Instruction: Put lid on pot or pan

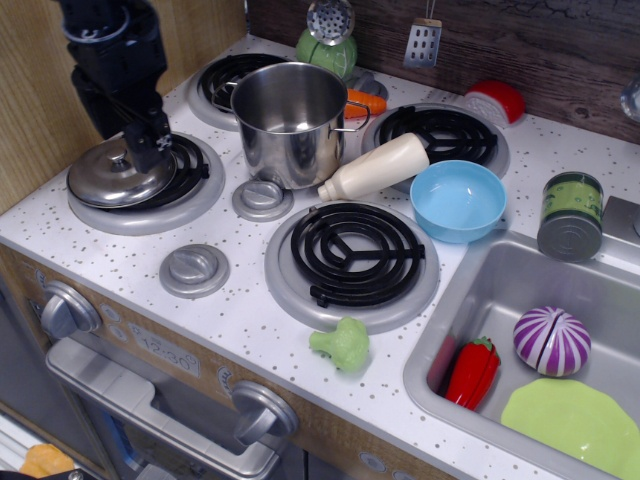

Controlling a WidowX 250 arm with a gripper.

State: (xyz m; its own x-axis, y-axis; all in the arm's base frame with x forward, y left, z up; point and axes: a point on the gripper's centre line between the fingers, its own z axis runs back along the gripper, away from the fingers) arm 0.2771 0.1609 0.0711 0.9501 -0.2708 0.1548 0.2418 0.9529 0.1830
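Observation:
The shiny steel lid (115,180) lies on the front left burner (190,190), its centre knob under my fingers. My black gripper (138,143) hangs right over the lid, fingertips down at the knob; the fingers are open, not closed on it. The tall steel pot (290,122) stands open and upright to the right, between the burners, apart from the gripper.
A cream bottle (375,167) lies against the pot. A light-blue bowl (458,200) sits right of it. Grey stove knob discs (194,269) lie in front. Broccoli (342,345) is near the front edge. The sink (480,290) holds toy vegetables. A carrot (362,103) lies behind the pot.

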